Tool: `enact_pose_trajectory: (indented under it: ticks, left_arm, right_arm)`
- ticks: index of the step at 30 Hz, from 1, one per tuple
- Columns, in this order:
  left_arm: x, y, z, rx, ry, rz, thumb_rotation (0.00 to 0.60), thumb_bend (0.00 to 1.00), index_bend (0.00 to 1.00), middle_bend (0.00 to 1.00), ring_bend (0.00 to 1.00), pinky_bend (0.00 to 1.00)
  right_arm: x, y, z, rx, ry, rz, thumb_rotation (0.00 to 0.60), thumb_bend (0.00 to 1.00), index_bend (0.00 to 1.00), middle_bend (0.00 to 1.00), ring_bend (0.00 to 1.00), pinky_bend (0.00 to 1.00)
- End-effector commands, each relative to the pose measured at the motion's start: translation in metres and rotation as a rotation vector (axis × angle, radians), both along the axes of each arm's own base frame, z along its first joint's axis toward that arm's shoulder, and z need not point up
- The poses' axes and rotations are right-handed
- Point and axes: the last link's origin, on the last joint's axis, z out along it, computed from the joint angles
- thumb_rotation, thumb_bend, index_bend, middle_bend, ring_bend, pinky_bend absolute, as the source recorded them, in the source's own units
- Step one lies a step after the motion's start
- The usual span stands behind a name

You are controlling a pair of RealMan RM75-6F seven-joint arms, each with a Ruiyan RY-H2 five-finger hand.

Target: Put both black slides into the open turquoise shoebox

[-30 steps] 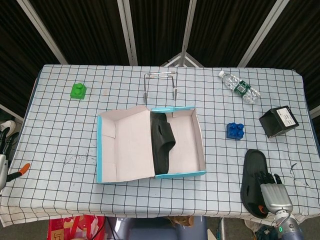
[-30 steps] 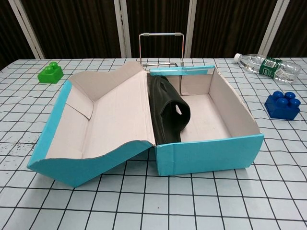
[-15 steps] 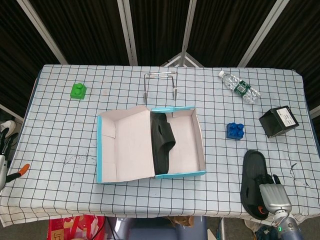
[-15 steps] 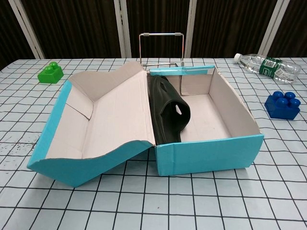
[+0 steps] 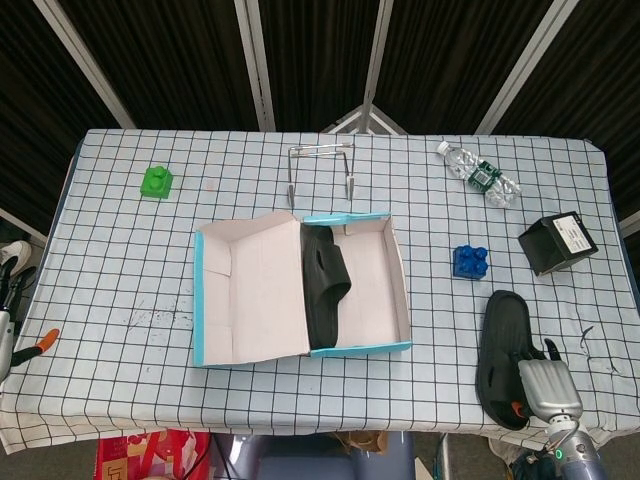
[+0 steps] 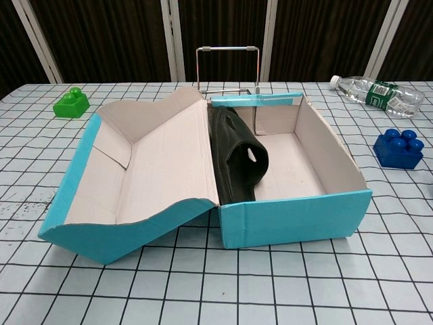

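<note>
Far left, at the table edge: left hand (image 5: 14,262), only a sliver in view, idle, too little showing to tell whether spread or curled. Further in, green block (image 5: 156,181), well away from the work. Centre: shoebox (image 5: 203,300) with lid folded out flat to the left, first slide (image 5: 322,285) already inside, standing on its side against the hinge wall, leaving the right part of the floor bare. Behind the box, wire rack (image 5: 320,165); right of the box, blue block (image 5: 470,261). Far right, near the front edge: second slide (image 5: 503,355) flat on the cloth, right hand (image 5: 545,385) against its near right rim, fingers mostly hidden at that rim, so no telling whether truly clasped or only touching. Probably the pick-up step, task about half done. To do it well: get a firm clasp across the sole and strap before lifting; raise high enough to clear the blue block and the box's right wall; carry leftward; lower into the bare floor beside the first slide, sole down or on edge to match, without nudging the box or toppling the standing slide; let go only once settled.
</note>
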Motion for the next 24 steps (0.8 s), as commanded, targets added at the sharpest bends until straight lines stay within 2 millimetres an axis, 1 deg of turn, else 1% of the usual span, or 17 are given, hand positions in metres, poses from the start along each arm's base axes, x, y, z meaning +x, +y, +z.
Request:
enact_pose_trajectory:
  ticks: [1,3,6,8,10,14,17,18,20,23,24]
  left_arm:
    - [0.000,0.000,0.000,-0.001,-0.001,0.001,0.600,0.24,0.13,0.00,0.00,0.12]
    - [0.000,-0.001,0.000,-0.001,-0.002,0.000,0.600,0.24,0.13,0.00,0.00,0.12]
    - [0.001,-0.001,0.001,-0.001,-0.003,-0.001,0.600,0.24,0.13,0.00,0.00,0.12]
    - [0.001,-0.001,0.001,0.000,-0.005,-0.001,0.600,0.24,0.13,0.00,0.00,0.12]
    - [0.001,-0.001,0.002,0.001,-0.007,-0.002,0.600,0.24,0.13,0.00,0.00,0.12]
    - [0.001,-0.002,0.004,0.006,-0.010,-0.006,0.600,0.24,0.13,0.00,0.00,0.12]
    - [0.002,-0.002,0.004,-0.003,-0.011,-0.025,0.600,0.24,0.13,0.00,0.00,0.12]
    - [0.002,-0.001,0.004,-0.005,-0.010,-0.033,0.600,0.24,0.13,0.00,0.00,0.12]
    - [0.003,0.000,0.003,-0.009,-0.009,-0.059,0.600,0.24,0.13,0.00,0.00,0.12]
    - [0.003,0.001,0.001,-0.014,-0.010,-0.076,0.600,0.24,0.13,0.00,0.00,0.12]
    - [0.002,0.001,0.000,-0.015,-0.009,-0.076,0.600,0.24,0.13,0.00,0.00,0.12]
  right_arm:
    - [0.003,0.000,0.002,0.012,-0.007,-0.003,0.600,0.52,0.52,0.37,0.28,0.05]
    - [0.005,-0.002,0.005,0.021,-0.008,-0.003,0.600,0.53,0.52,0.37,0.28,0.05]
    - [0.011,-0.009,0.014,0.035,0.025,0.026,0.600,0.55,0.52,0.37,0.28,0.05]
    - [0.017,-0.014,0.020,0.044,0.034,0.037,0.600,0.56,0.52,0.37,0.28,0.05]
    - [0.027,-0.024,0.028,0.041,0.032,0.051,0.600,0.56,0.52,0.37,0.28,0.05]
    - [0.052,-0.051,0.048,0.006,0.032,0.119,0.600,0.58,0.52,0.37,0.28,0.06]
    - [0.081,-0.080,0.065,-0.023,-0.016,0.159,0.600,0.58,0.52,0.37,0.28,0.07]
    - [0.089,-0.087,0.069,-0.027,-0.042,0.162,0.600,0.58,0.52,0.38,0.28,0.07]
    - [0.112,-0.107,0.075,-0.025,-0.145,0.155,0.600,0.58,0.52,0.38,0.28,0.07]
    - [0.142,-0.134,0.078,0.006,-0.301,0.132,0.600,0.58,0.52,0.38,0.29,0.07]
    - [0.147,-0.140,0.079,0.017,-0.326,0.127,0.600,0.58,0.52,0.38,0.29,0.07]
